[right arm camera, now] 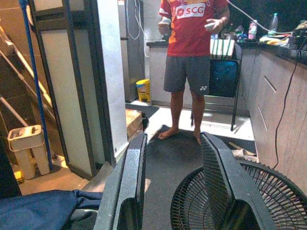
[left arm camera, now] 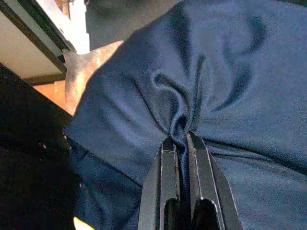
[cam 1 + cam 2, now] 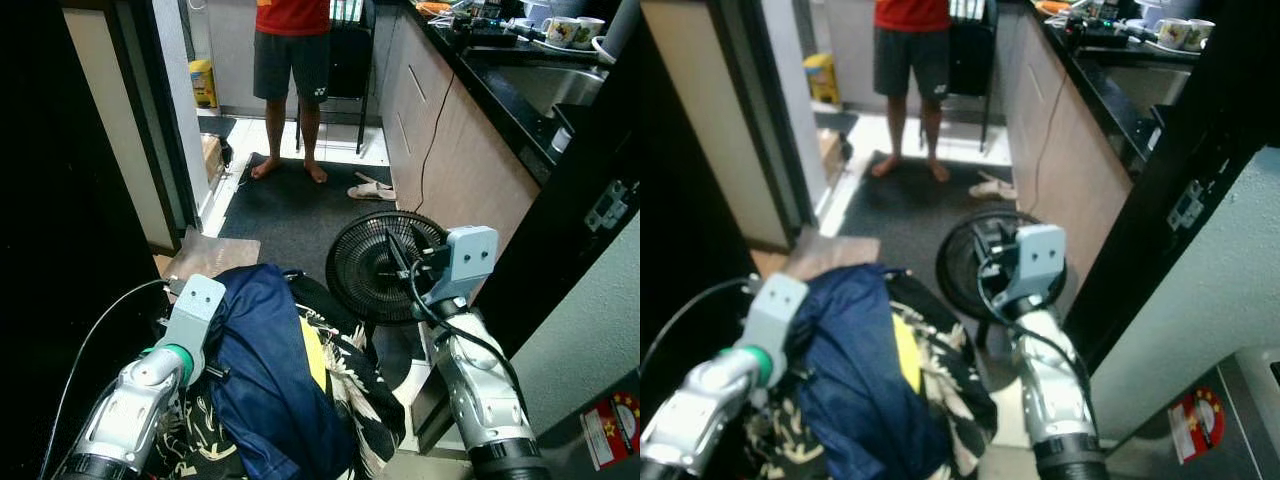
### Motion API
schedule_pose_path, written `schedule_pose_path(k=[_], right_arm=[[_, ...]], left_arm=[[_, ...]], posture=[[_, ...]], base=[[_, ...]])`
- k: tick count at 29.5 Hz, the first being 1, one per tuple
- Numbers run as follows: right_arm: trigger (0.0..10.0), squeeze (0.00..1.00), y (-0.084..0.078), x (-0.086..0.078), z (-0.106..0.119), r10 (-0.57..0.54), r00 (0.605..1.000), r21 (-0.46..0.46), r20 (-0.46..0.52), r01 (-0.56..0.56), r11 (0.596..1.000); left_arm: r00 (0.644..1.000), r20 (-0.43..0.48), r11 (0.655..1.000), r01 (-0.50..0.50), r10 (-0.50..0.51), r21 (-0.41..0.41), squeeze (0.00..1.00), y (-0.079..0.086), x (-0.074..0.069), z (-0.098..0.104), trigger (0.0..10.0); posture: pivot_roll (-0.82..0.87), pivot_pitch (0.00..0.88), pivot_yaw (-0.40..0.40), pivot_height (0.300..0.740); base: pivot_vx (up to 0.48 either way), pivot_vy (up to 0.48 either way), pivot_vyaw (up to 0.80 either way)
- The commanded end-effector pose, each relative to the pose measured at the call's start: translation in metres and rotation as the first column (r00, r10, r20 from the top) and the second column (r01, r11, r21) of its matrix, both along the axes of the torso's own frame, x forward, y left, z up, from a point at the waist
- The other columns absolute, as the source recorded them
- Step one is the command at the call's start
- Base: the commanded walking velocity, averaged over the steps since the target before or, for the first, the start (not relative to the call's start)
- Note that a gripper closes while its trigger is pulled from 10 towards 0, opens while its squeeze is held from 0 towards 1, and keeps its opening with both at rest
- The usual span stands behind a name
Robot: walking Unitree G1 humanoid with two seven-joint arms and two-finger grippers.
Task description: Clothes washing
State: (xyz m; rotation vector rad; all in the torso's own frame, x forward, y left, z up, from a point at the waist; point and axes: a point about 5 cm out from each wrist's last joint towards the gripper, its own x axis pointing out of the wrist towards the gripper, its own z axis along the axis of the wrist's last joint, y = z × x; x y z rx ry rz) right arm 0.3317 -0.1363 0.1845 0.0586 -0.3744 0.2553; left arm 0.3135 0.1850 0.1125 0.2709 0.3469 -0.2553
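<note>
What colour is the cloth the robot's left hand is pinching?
Dark navy blue cloth, clearest in the left wrist view.

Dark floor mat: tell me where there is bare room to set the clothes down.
The dark floor mat is bare between the person's feet and the black fan, left of the slippers. Nearer the robot it is crowded: the clothes pile, with the left gripper shut on the navy garment, sits against the fan.

A black floor fan [image 3: 385, 268] lies on the dark mat [image 3: 290, 205]. A person in a red shirt and grey shorts [image 1: 189, 57] stands barefoot before a black folding chair [image 1: 223, 79]. A pair of sandals [image 3: 372, 188] lies near the beige cabinets [image 3: 450, 140]. Two mugs [image 3: 572, 30] stand on the dark surface [image 3: 500, 70].
</note>
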Motion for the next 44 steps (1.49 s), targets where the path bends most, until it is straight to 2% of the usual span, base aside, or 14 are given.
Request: schedule_pose_path(k=[1, 3, 8, 9, 10, 11, 12, 15, 18, 21, 25, 31, 35, 44], right_arm=[[10.0, 0.00, -0.004, 0.000, -0.001, -0.010, 1.000, 0.001, -0.010, 0.010, 1.000], [10.0, 0.00, -0.003, 0.000, 0.001, -0.010, 1.000, 0.001, -0.005, 0.010, 1.000], [10.0, 0.00, -0.003, 0.000, 0.003, -0.011, 1.000, 0.004, 0.002, 0.011, 1.000], [10.0, 0.00, -0.004, 0.000, 0.005, -0.014, 1.000, 0.006, 0.009, 0.014, 1.000], [10.0, 0.00, -0.004, 0.000, 0.009, -0.017, 1.000, 0.010, 0.020, 0.017, 1.000], [10.0, 0.00, -0.004, 0.000, 0.009, -0.017, 1.000, 0.010, 0.020, 0.017, 1.000], [10.0, 0.00, -0.005, 0.000, 0.012, -0.019, 0.999, 0.012, 0.030, 0.019, 1.000], [10.0, 0.00, -0.004, -0.001, 0.016, -0.020, 0.999, 0.017, 0.045, 0.019, 1.000], [10.0, 0.00, -0.003, -0.001, 0.034, -0.016, 0.995, 0.043, 0.097, 0.012, 0.999], [10.0, 0.00, -0.003, -0.002, 0.044, -0.015, 0.991, 0.061, 0.130, 0.007, 0.998], [10.0, 0.00, -0.003, -0.003, 0.050, -0.015, 0.988, 0.068, 0.152, 0.004, 0.998], [10.0, 0.00, -0.004, -0.006, 0.060, -0.021, 0.982, 0.083, 0.187, 0.006, 0.997], [10.0, 0.00, -0.008, -0.004, 0.060, -0.040, 0.986, 0.141, 0.161, 0.017, 0.990], [10.0, 0.00, -0.009, -0.002, 0.059, -0.045, 0.989, 0.169, 0.141, 0.021, 0.985]], left_arm=[[0.999, 0.033, 1.000, 0.009, -0.009, -0.018, 0.00, -0.003, 0.000, 0.004, 0.0], [0.982, 0.186, 0.996, 0.032, -0.015, -0.085, 0.00, -0.014, 0.010, 0.037, 0.0], [0.949, 0.314, 0.986, 0.064, -0.014, -0.151, 0.00, -0.023, 0.016, 0.069, 0.0], [0.916, 0.401, 0.975, 0.086, 0.004, -0.207, 0.00, -0.029, 0.019, 0.094, 0.0], [0.871, 0.491, 0.956, 0.133, 0.013, -0.261, 0.00, -0.037, 0.020, 0.122, 4.4], [0.871, 0.491, 0.956, 0.133, 0.013, -0.261, 0.00, -0.037, 0.020, 0.122, 4.4], [0.831, 0.556, 0.941, 0.172, 0.022, -0.293, 0.00, -0.043, 0.020, 0.144, 10.0], [0.790, 0.613, 0.922, 0.219, 0.024, -0.319, 0.00, -0.050, 0.019, 0.166, 10.0], [0.675, 0.738, 0.878, 0.338, 0.024, -0.338, 0.00, -0.070, 0.012, 0.218, 10.0], [0.609, 0.793, 0.855, 0.392, 0.036, -0.340, 0.00, -0.078, 0.006, 0.243, 10.0], [0.586, 0.810, 0.839, 0.428, 0.025, -0.335, 0.00, -0.081, 0.003, 0.252, 10.0], [0.597, 0.802, 0.866, 0.411, -0.020, -0.284, 0.00, -0.080, 0.004, 0.244, 10.0], [0.670, 0.742, 0.891, 0.323, 0.023, -0.319, 0.00, -0.067, 0.008, 0.223, 10.0], [0.688, 0.724, 0.896, 0.291, 0.048, -0.335, 0.00, -0.061, 0.010, 0.221, 10.0]], posture=[[-0.01, 0.057, 0.002, 0.740], [-0.02, 0.054, 0.003, 0.740], [-0.02, 0.052, 0.006, 0.740], [-0.03, 0.048, 0.009, 0.740], [-0.03, 0.048, 0.009, 0.740], [-0.03, 0.048, 0.009, 0.740], [-0.03, 0.048, 0.009, 0.740], [-0.03, 0.043, 0.009, 0.740], [-0.04, 0.042, 0.008, 0.740], [-0.04, 0.042, 0.008, 0.740], [-0.04, 0.039, 0.010, 0.740], [-0.05, 0.037, 0.016, 0.740], [-0.03, 0.043, 0.009, 0.740], [-0.02, 0.051, 0.009, 0.740]], base=[[0.000, 0.000, 0.00], [0.000, 0.000, 0.00], [0.000, 0.000, 0.00], [0.000, 0.000, 0.00], [0.000, 0.000, 0.00], [0.000, 0.000, 0.00], [0.000, 0.000, 0.00], [0.000, 0.000, 0.00], [0.000, 0.000, 0.00], [0.000, 0.000, 0.00], [0.000, 0.000, 0.00], [0.000, 0.000, 0.00], [0.000, 0.000, -0.40], [0.000, 0.000, -0.80]])
